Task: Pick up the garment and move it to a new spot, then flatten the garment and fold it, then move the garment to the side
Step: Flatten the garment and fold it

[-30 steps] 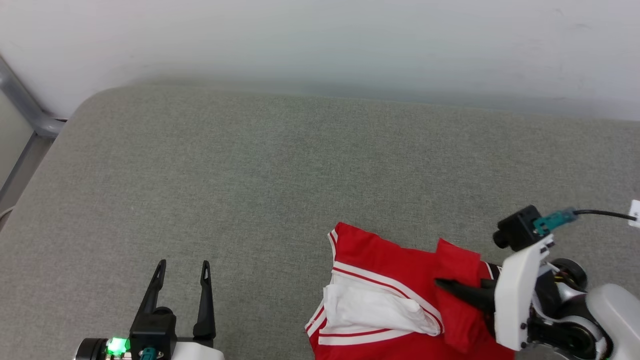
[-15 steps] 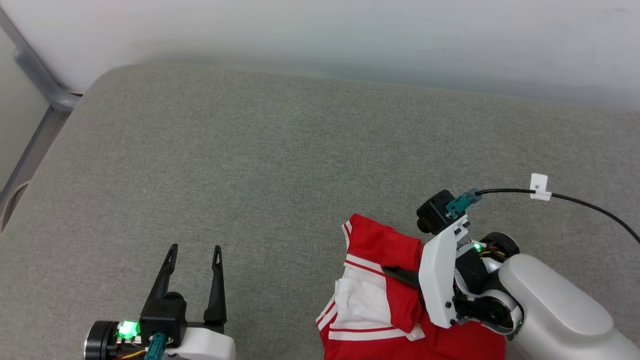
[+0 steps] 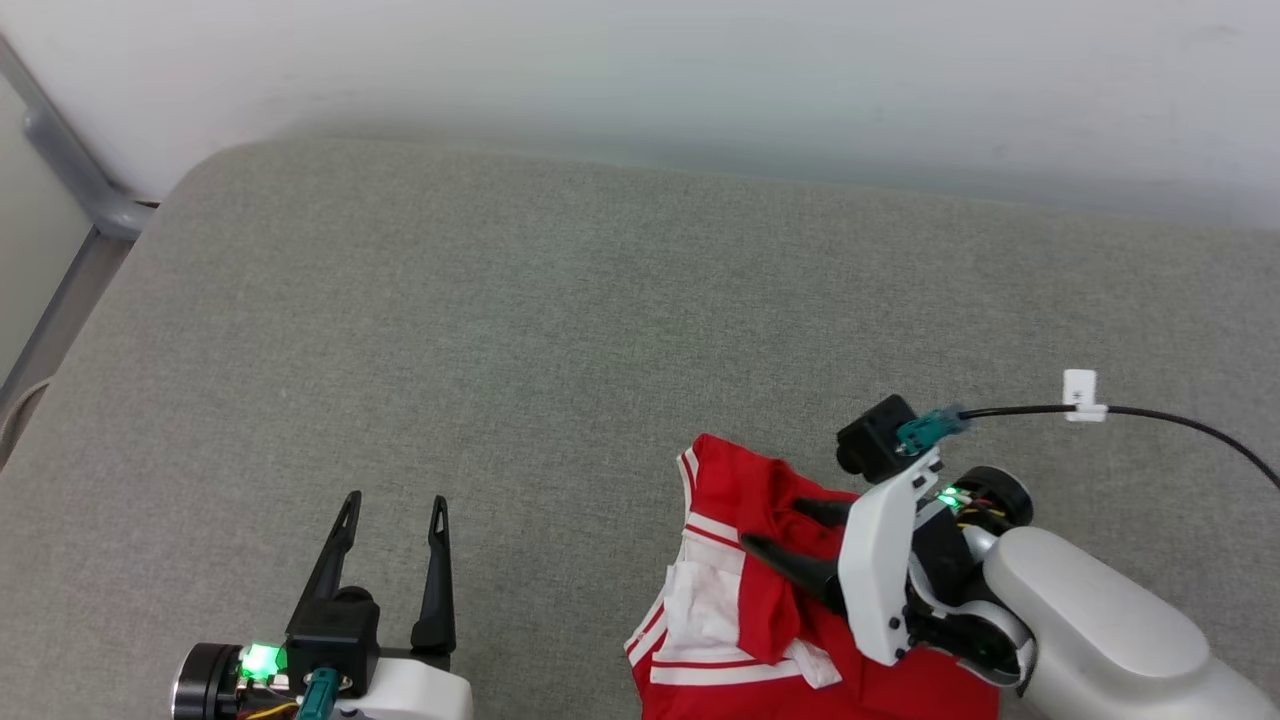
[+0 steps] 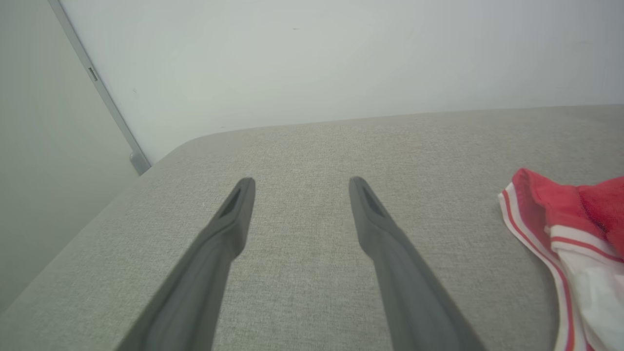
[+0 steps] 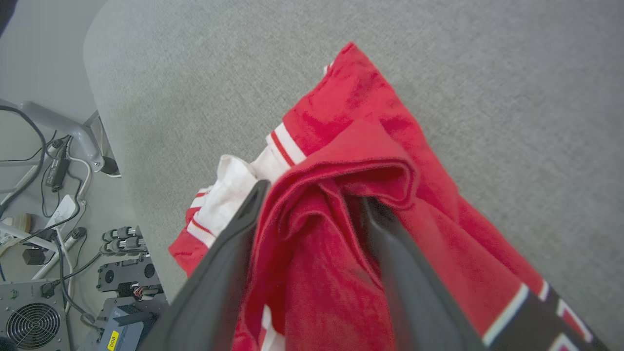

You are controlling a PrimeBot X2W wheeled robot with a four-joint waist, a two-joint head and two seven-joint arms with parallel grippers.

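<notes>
The garment [image 3: 745, 480], a red jersey with white striped trim, lies bunched on the grey cushion [image 3: 560, 330] near its front edge, right of centre. My right gripper [image 3: 772, 524] is over it with its fingers spread open. In the right wrist view a loose red fold [image 5: 317, 229] of the garment [image 5: 351, 97] sits between those fingers, around the right gripper [image 5: 312, 192]. My left gripper [image 3: 392, 505] stands open over bare cushion at the lower left, well apart from the cloth. The left gripper [image 4: 300, 183] sees the garment [image 4: 551, 214] at its far right.
A pale wall runs along the cushion's far edge. A grey metal frame [image 3: 70, 180] stands beyond the rounded left corner. A black cable with a white tag [image 3: 1080, 390] trails from my right wrist. Cables and electronics [image 5: 53, 243] lie on the floor off the cushion's edge.
My right gripper carried a red fold leftward over the garment while shut on it, and its fingers have now parted. The head view shifted a little. The left gripper kept still.
</notes>
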